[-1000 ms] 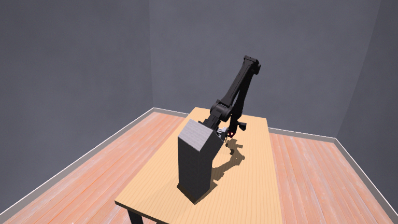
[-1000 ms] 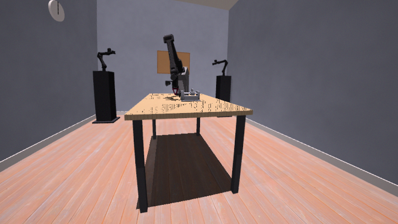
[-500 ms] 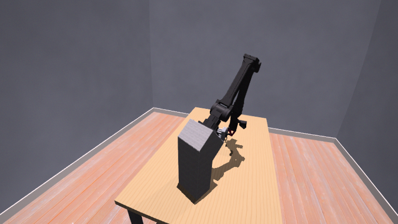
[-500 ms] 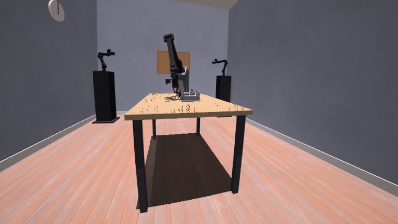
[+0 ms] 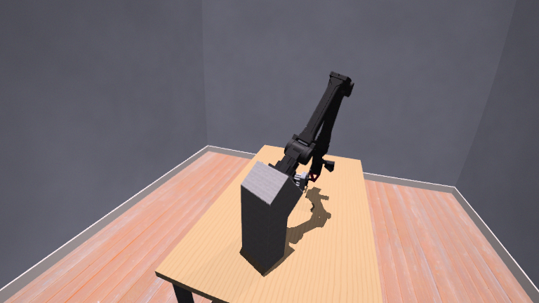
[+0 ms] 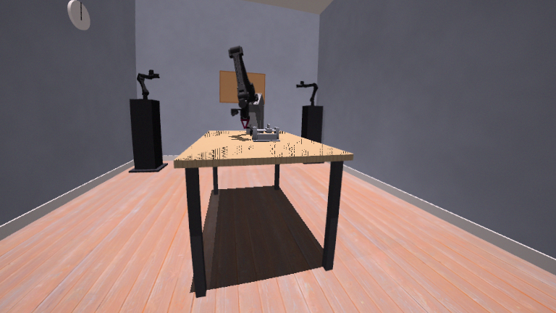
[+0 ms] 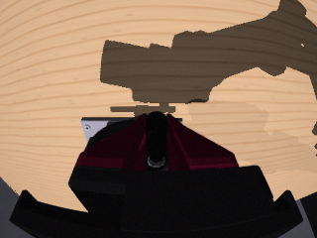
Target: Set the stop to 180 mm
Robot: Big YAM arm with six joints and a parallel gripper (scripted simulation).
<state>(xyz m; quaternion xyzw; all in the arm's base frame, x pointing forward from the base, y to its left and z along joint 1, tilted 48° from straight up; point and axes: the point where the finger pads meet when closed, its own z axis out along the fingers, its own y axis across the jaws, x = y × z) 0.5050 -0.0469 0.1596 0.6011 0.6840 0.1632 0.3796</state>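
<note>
A small grey stop fixture (image 6: pixel 266 133) with rail and posts sits on the wooden table; in the top view only its end (image 5: pixel 300 180) shows behind a grey block. My gripper (image 6: pixel 244 122) with dark red fingers is at the fixture's left end, pointing down. In the wrist view the red fingers are shut on a dark round handle (image 7: pixel 157 139), the crank of the handwheel. A corner of the grey fixture base (image 7: pixel 93 127) shows just behind the fingers. The scale reading is too small to tell.
A tall grey slant-topped block (image 5: pixel 266 220) stands on the table next to the fixture and hides most of it in the top view. Two black pedestals with small arms (image 6: pixel 145 133) (image 6: pixel 311 122) stand on the floor beyond the table.
</note>
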